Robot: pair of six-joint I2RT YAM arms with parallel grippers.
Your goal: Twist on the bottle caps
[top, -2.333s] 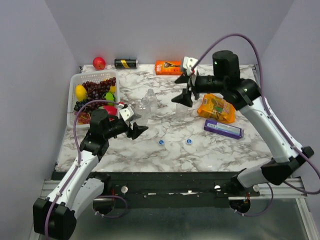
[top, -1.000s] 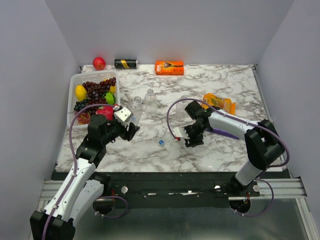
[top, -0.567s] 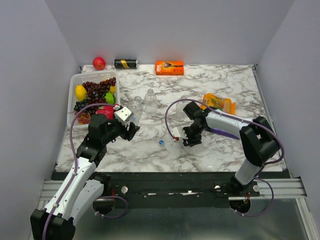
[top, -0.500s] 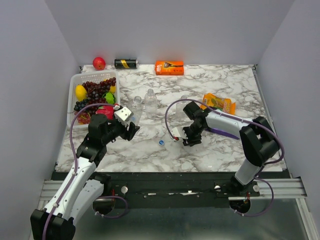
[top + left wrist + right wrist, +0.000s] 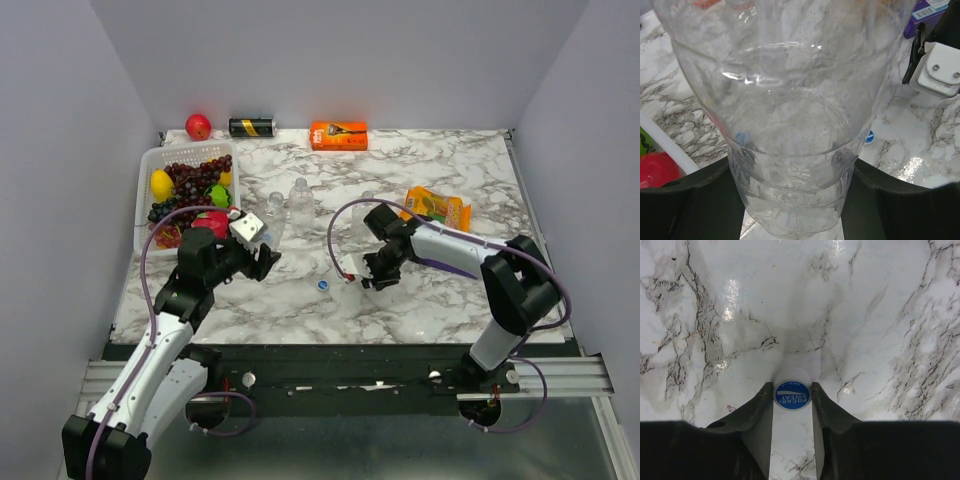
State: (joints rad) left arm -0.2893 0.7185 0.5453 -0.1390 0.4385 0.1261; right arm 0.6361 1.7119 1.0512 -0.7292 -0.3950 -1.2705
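Fig. We are seeing the L tool (image 5: 792, 192) clamping a clear bottle (image 5: 790, 115) at left; the R tool (image 5: 792, 390) is pinching a blue cap (image 5: 792, 395) resting on the worktop (image 5: 870, 315), w/ a second cap (image 5: 322, 284) lying btwn the arms.

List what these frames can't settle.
- Bottle in the left gripper: neck cut off by the left wrist view's top edge; capped or not unknown.
- Blue cap between the right gripper fingers: hidden under the gripper in top view; lifted or resting unclear.
- Loose cap: too small in top view, partly behind the bottle in left wrist view.
- Free-standing bottle: mouth too small in top view.
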